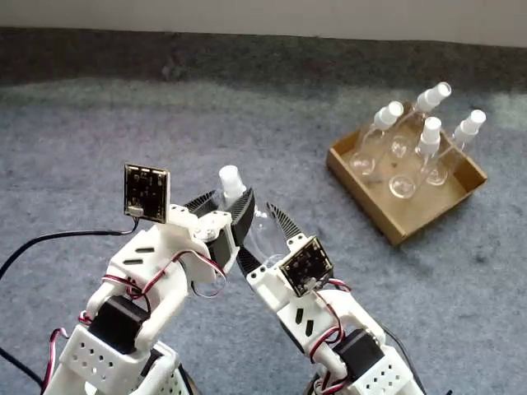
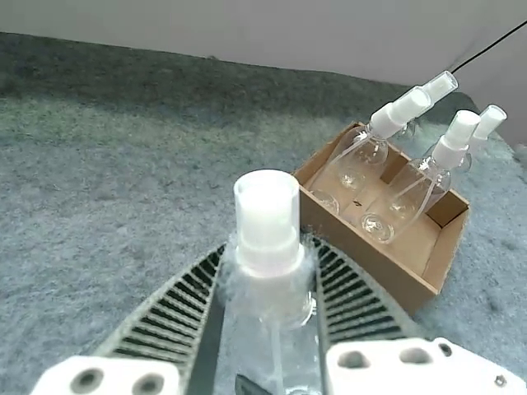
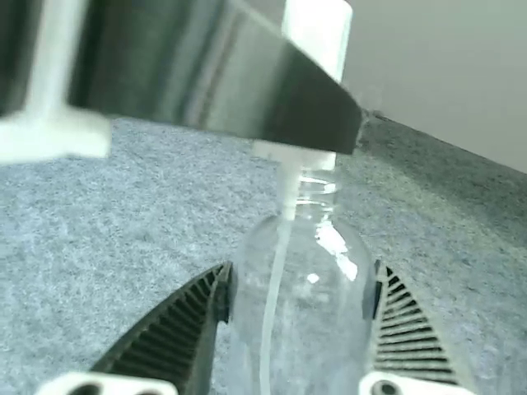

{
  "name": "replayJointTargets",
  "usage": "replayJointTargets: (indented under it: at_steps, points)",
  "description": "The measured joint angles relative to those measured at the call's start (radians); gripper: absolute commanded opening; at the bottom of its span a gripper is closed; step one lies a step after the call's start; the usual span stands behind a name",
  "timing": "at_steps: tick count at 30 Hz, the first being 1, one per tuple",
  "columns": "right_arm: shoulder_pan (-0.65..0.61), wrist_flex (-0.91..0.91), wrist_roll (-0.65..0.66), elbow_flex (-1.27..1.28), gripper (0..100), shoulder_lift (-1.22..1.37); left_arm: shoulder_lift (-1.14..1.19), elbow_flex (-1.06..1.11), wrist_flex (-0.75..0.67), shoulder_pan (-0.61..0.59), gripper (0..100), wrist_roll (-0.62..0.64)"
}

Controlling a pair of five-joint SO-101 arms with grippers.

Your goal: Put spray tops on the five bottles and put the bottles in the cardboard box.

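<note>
A clear bottle (image 1: 262,234) is held up between the two arms, with a white spray top (image 1: 231,183) on its neck. My left gripper (image 1: 226,202) is shut on the spray top (image 2: 266,222), gripping its collar in the left wrist view (image 2: 268,276). My right gripper (image 3: 300,288) is part open around the bottle (image 3: 300,280), one ribbed finger on each side of the body. In the high view the right gripper (image 1: 268,226) sits just right of the left one. A dark finger (image 3: 206,74) of the left gripper crosses the right wrist view, hiding part of the spray top (image 3: 317,29).
The cardboard box (image 1: 362,197) lies on the grey carpet to the right and farther back. Several capped bottles (image 1: 387,136) lean inside it. In the left wrist view the box (image 2: 370,259) sits beyond the held bottle. Open carpet surrounds both arms.
</note>
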Motion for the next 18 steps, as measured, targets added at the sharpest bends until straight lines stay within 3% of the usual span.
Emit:
replayJointTargets:
  at_steps: [12, 18]
  points:
    - [0.002, 0.008, 0.058, 0.000, 20.2, 0.000, -0.008, 0.029, -0.046, -0.005, 1, 0.000]
    - [0.003, 0.009, 0.060, 0.000, 20.2, 0.000, -0.009, 0.158, -0.206, -0.005, 1, 0.000]
